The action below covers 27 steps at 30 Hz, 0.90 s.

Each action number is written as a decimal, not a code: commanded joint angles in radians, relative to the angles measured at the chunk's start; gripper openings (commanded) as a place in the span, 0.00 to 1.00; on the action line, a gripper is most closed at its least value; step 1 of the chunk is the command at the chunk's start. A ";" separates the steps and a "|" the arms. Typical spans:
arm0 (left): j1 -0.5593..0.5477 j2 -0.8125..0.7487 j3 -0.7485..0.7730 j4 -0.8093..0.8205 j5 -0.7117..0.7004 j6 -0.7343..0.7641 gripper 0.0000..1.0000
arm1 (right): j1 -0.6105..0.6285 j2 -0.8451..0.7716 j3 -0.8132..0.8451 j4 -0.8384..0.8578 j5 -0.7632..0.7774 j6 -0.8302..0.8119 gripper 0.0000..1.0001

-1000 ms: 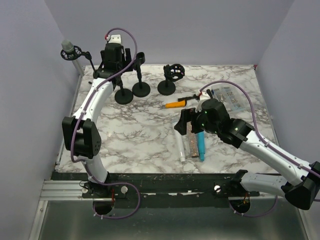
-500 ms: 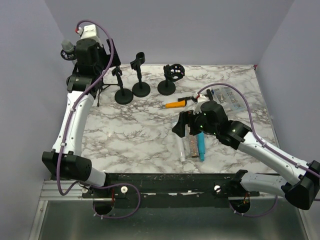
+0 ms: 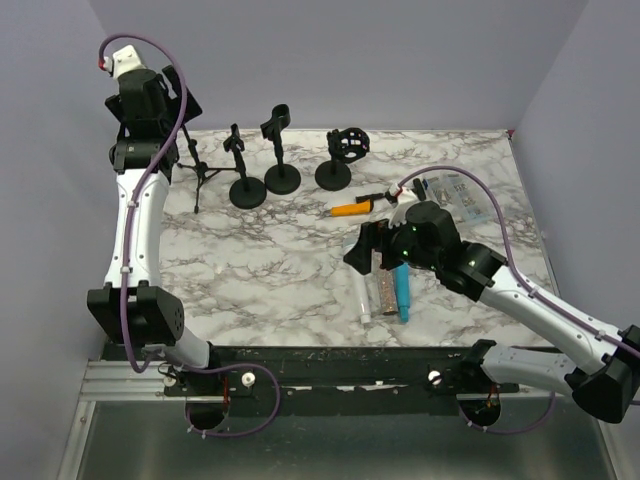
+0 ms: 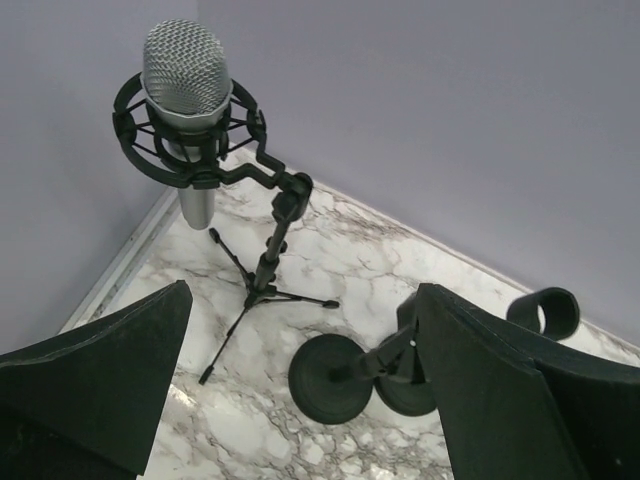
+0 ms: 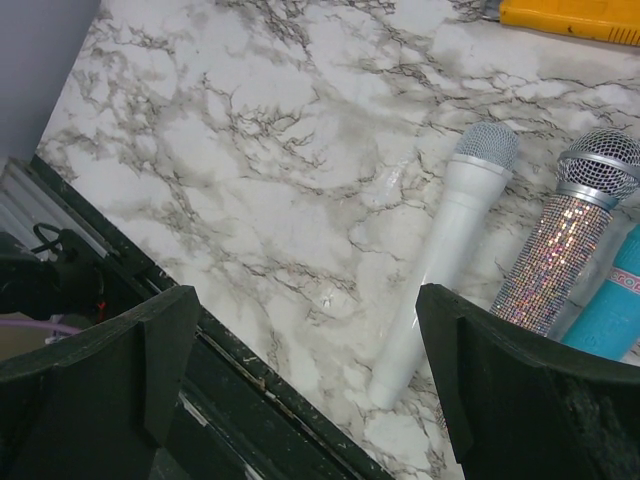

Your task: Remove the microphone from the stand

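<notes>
Possibly risked tipping the slim tripod stand (image 4: 264, 272) by yanking the microphone (image 4: 185, 70) sideways; hovered above with left tool (image 4: 302, 310) wide open, empty.

Grey-veined marble worktop (image 3: 290, 270), white microphone (image 3: 363, 298), glittery microphone (image 3: 383, 290), teal microphone (image 3: 402, 296) side by side beneath right claw (image 3: 361, 252), orange-handled tool (image 3: 350, 209) beyond.

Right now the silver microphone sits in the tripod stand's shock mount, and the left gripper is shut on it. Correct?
No: the left wrist view shows the left gripper open, apart from the silver microphone, which does sit in the shock mount.
</notes>
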 commanded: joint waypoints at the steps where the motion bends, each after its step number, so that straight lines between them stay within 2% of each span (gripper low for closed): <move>1: 0.035 0.041 -0.028 0.100 -0.039 -0.010 0.98 | -0.006 -0.043 -0.005 -0.010 0.016 -0.001 1.00; 6: 0.041 0.113 -0.010 0.130 -0.092 0.005 0.98 | -0.006 -0.044 -0.005 -0.003 0.011 0.003 1.00; 12: 0.043 0.240 0.103 0.066 -0.160 -0.083 0.99 | -0.006 0.016 0.030 -0.015 -0.009 0.010 1.00; 15: 0.043 0.278 0.104 0.096 -0.162 -0.094 0.98 | -0.006 0.033 0.034 -0.012 -0.008 0.021 1.00; 21: 0.043 0.373 0.151 0.138 -0.151 -0.098 0.94 | -0.006 0.049 0.040 -0.027 0.012 0.031 1.00; 27: 0.043 0.445 0.183 0.164 -0.213 -0.098 0.90 | -0.007 0.077 0.069 -0.060 0.037 0.029 1.00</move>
